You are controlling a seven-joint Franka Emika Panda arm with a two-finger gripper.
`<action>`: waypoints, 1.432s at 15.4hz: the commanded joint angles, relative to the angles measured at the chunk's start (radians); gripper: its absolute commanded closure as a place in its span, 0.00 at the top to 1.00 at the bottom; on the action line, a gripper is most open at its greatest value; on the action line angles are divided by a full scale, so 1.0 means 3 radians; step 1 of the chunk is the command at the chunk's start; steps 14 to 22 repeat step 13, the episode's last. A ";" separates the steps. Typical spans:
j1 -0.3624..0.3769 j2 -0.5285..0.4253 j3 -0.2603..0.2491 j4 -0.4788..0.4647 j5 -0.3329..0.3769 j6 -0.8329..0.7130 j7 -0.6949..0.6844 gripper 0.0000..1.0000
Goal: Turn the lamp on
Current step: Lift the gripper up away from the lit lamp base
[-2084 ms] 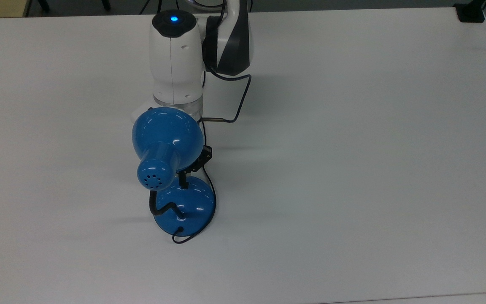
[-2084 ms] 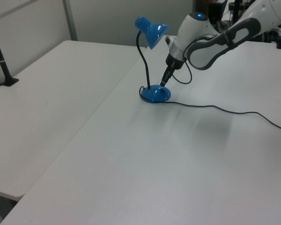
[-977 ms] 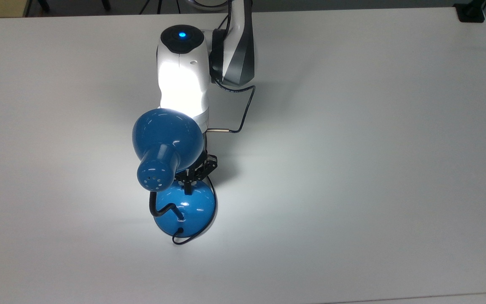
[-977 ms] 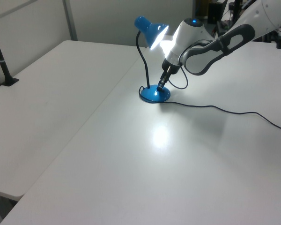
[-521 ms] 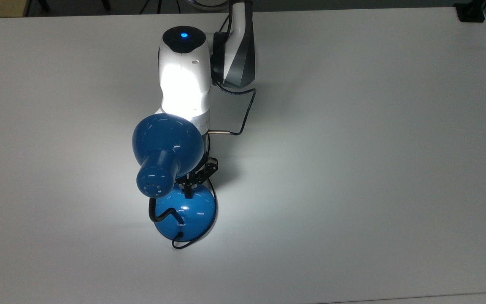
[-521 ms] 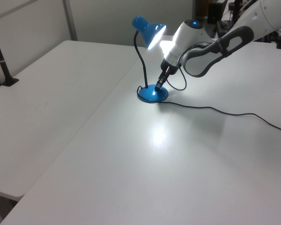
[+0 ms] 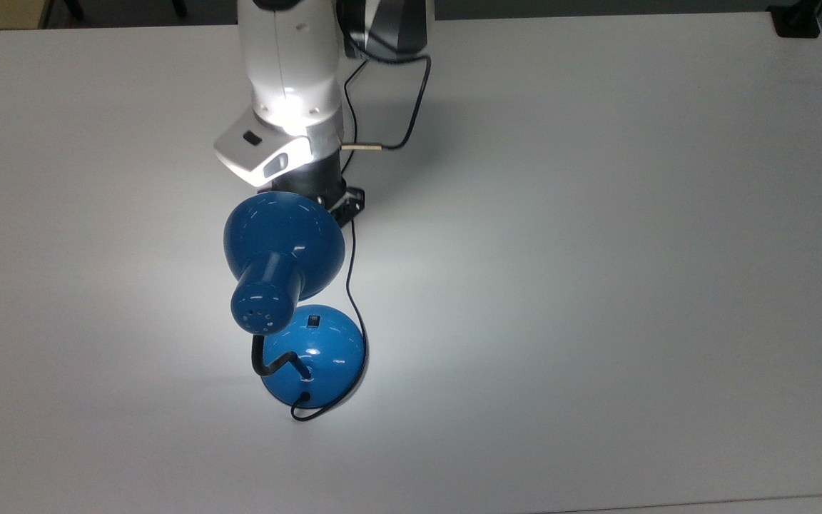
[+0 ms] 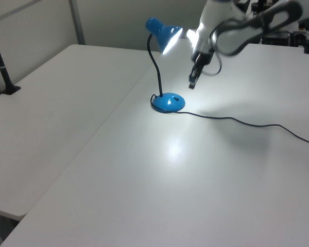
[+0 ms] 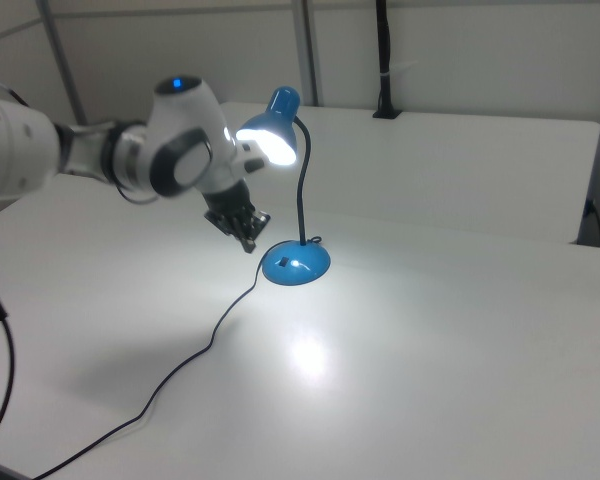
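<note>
The blue lamp is lit: its dome shade [image 7: 284, 243] glows underneath and throws a bright patch on the white table [image 8: 176, 149]. Its round blue base [image 7: 325, 350] shows a small black switch [image 7: 313, 321], uncovered, and a black gooseneck [image 8: 157, 72] rises from it. My gripper [image 8: 192, 84] hangs in the air above and to the left view's right of the base [image 8: 168, 102], touching nothing, fingers together and empty. In the right view my gripper [image 9: 248, 243] is to the left of the base [image 9: 296, 265], under the shade [image 9: 270, 140].
The lamp's thin black cord [image 8: 237, 119] trails across the table to the left view's right edge. A black clamp post [image 8: 2, 72] stands on the adjoining table. My arm's own cable [image 7: 411, 107] loops beside the wrist. A black fitting [image 7: 796, 21] sits at the table's corner.
The lamp went from dark to lit while my gripper pressed on the base's switch. Since then my gripper has lifted off the base and drawn back toward the arm's side.
</note>
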 commanded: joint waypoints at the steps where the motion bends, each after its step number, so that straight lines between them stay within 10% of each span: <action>1: 0.0043 -0.0730 -0.0173 -0.0203 0.0025 -0.0946 0.0017 0.30; 2: 0.0049 -0.0863 -0.0183 -0.0177 0.0020 -0.1192 0.0017 0.47; 3: 0.0049 -0.0940 -0.0194 -0.0132 -0.0005 -0.1442 0.0032 0.87; 4: 0.0049 -0.0981 -0.0189 -0.0045 -0.0066 -0.1698 0.0032 1.00; 10: 0.0033 -0.1007 -0.0153 0.0395 -0.0333 -0.2497 0.0037 1.00; 22: 0.0008 -0.1012 -0.0153 0.0416 -0.0328 -0.2519 0.0037 1.00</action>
